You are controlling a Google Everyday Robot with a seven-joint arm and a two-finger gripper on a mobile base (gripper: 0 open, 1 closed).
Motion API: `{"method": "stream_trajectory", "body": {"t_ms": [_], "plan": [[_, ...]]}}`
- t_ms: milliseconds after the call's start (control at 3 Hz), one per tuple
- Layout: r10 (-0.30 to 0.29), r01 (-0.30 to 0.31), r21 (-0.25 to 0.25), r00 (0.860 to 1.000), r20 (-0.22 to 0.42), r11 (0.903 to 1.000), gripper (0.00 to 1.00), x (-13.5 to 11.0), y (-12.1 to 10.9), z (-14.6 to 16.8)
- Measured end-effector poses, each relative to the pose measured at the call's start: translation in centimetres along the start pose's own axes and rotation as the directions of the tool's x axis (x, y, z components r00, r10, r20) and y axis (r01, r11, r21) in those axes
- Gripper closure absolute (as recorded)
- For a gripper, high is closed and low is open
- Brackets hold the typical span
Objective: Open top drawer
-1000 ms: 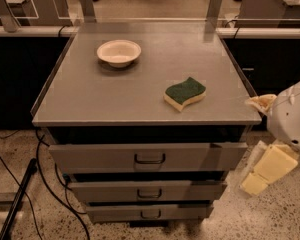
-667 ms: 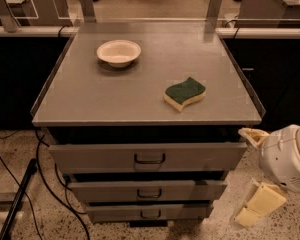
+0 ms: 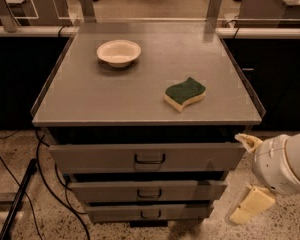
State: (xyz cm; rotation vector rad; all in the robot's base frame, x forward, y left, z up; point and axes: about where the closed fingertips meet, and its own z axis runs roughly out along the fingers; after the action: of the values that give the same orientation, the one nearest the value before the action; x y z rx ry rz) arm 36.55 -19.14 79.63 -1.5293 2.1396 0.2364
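Three drawers (image 3: 105, 190) (the top drawer (image 3: 90, 156) widest), each with one handle (image 3: 150, 158). One bowl (image 3: 119, 52), one sponge (image 3: 185, 94). One gripper (image 3: 254, 176), at the frame's lower right.

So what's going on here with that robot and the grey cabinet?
A one-armed robot is working on opening the top drawer of a grey cabinet. Right now its gripper hangs low to the right of the cabinet, touching nothing, away from the drawer's handle. The drawer front looks slightly pulled out. A white bowl and a green sponge sit on top.
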Motion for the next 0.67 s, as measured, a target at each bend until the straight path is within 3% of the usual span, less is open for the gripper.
{"method": "stream_trajectory", "body": {"t_ms": [667], "plan": [[-0.056,0.055,0.014,0.994,0.092,0.9984,0.0,1.7,-1.7,5.2]]}}
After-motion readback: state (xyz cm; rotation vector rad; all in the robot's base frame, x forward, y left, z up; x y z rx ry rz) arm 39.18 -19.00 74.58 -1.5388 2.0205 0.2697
